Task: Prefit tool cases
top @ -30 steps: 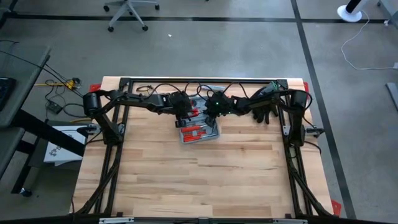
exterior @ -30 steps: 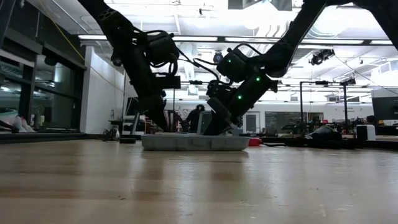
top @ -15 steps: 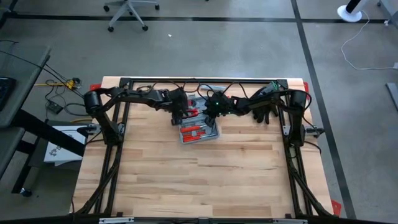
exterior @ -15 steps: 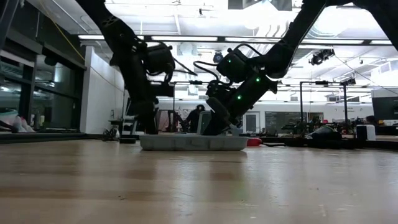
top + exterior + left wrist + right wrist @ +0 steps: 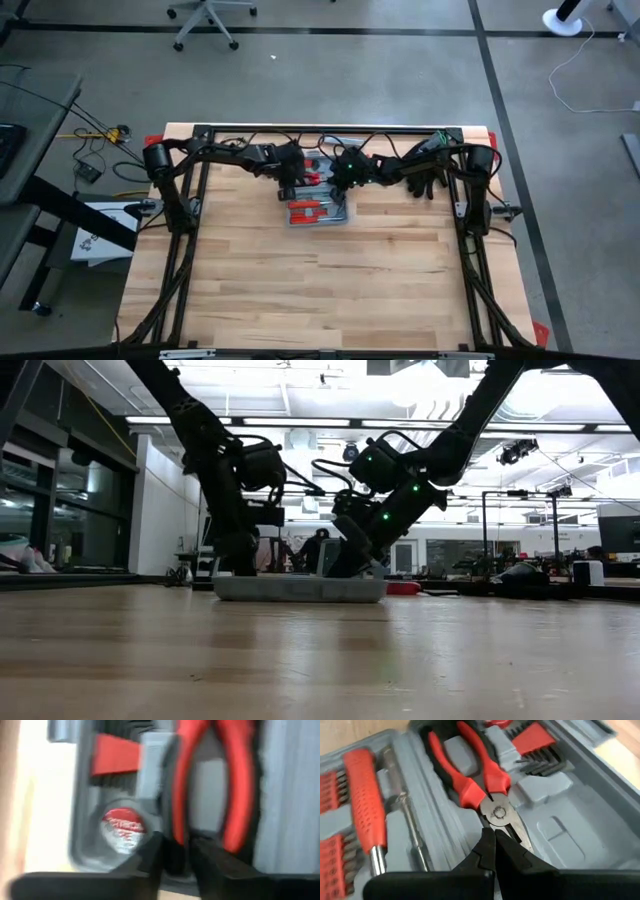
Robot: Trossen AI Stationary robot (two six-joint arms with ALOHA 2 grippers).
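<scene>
**Item: tool case**, blue-grey, hinged.
- Location: far middle of the table, between the two arms.
- Condition: lid laid open, flat on the wood; moulded tray facing up.
- Contents seen: red-handled pliers seated in their recess; red-handled screwdriver beside them; rows of small red bits along one edge.

**Left gripper**
- Position: low over the left end of the case, at one red handle of the pliers in its own wrist view.
- State: cannot tell whether apart or clamped; view smeared.

**Right gripper**
- Position: over the right part of the case, at the head of the pliers, just short of the pivot.
- State: tips pressed together, nothing between them.

**Change noted**
- Case slid a little to the left across the table since a second ago, plain in the low view.
- Left gripper drawn leftward with it.
- Right gripper in the same pose as before.

**Bearing on task (judgement)**
- Probably seating the pliers in their recess, right tips pinning the head.
- Case sliding rather than staying put; pliers not yet surely home, lid not yet closed.
</scene>
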